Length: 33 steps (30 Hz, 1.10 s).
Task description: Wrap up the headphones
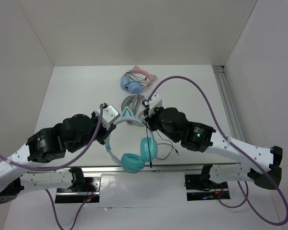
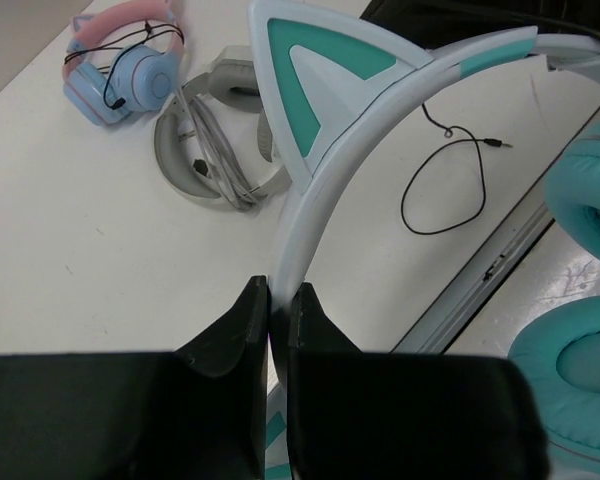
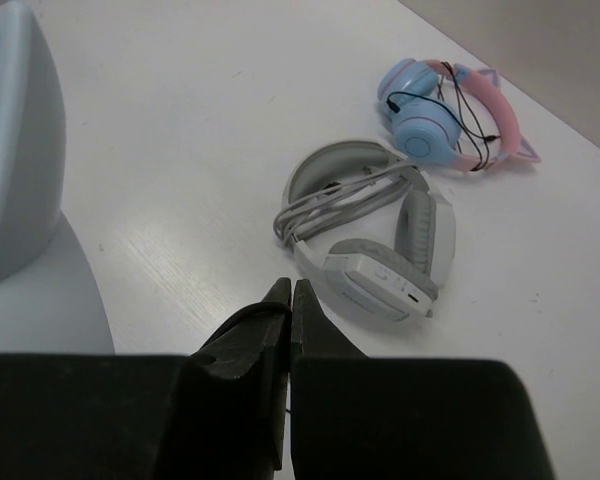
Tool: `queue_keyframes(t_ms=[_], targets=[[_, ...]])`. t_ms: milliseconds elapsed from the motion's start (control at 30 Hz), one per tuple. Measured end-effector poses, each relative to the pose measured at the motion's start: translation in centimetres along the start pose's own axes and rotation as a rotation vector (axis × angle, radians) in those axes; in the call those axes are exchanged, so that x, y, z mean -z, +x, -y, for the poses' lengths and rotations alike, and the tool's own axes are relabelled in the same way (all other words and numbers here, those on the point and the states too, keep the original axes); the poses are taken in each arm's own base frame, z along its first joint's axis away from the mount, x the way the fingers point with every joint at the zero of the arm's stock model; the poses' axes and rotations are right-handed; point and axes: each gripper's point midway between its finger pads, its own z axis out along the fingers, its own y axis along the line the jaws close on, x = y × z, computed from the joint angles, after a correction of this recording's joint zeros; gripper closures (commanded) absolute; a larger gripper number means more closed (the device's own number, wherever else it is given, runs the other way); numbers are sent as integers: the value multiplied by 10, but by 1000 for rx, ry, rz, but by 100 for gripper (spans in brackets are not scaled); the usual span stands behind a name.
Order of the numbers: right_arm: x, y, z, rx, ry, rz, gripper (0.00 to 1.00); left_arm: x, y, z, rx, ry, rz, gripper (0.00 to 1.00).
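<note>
From above, the headphones (image 1: 134,155) are held up above the near middle of the bench (image 1: 77,96), headband arching up to a cat ear (image 1: 128,114) and both cups hanging over the near metal rail (image 1: 182,167). The left tool (image 1: 107,127) meets the band's left side and the right tool (image 1: 147,116) its right side. The cable (image 1: 167,149) runs from the lower cup straight up to the right tool, with the slack looped on the bench to the right. The grey headphones (image 1: 133,103) lie just behind the ear and the blue-and-pink pair (image 1: 137,79) farther back. Bare bench spreads to the left and right, up to white walls. In the left wrist view, the tool is clamped on the pale band just below the ear. The cable plug rests near the bench edge, and the cups fill the right side. In the right wrist view, the tool's fingers (image 3: 280,330) are pressed together, with a thin dark line in the seam below them. The grey pair lies just beyond, with open bench to the left.
</note>
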Motion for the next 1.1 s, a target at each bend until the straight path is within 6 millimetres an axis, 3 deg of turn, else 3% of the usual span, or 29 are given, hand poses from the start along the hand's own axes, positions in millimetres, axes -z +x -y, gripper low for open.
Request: queue_keyframes(t_ms=[233, 367, 500, 567, 633, 833, 967, 1100], targets=[[6, -2, -39, -14, -256, 110, 98, 15, -8, 3, 108, 33, 66, 100], [14, -18, -59, -23, -394, 203, 98, 22, -15, 8, 215, 60, 116, 100], [14, -31, -69, -39, -467, 284, 79, 26, -15, 11, 294, 75, 146, 100], [13, -28, -74, -53, -501, 300, 69, 28, -18, 11, 325, 83, 170, 100], [10, -20, -79, -68, -542, 304, 67, 30, -21, 13, 355, 93, 192, 100], [-11, 22, -105, -114, -653, 227, 66, 42, -55, 9, 491, 113, 335, 100], [-14, 43, -115, -154, -692, 211, 66, 51, -60, -4, 566, 71, 377, 100], [-15, 48, -121, -191, -718, 229, 66, 58, -59, -22, 663, -9, 408, 100]])
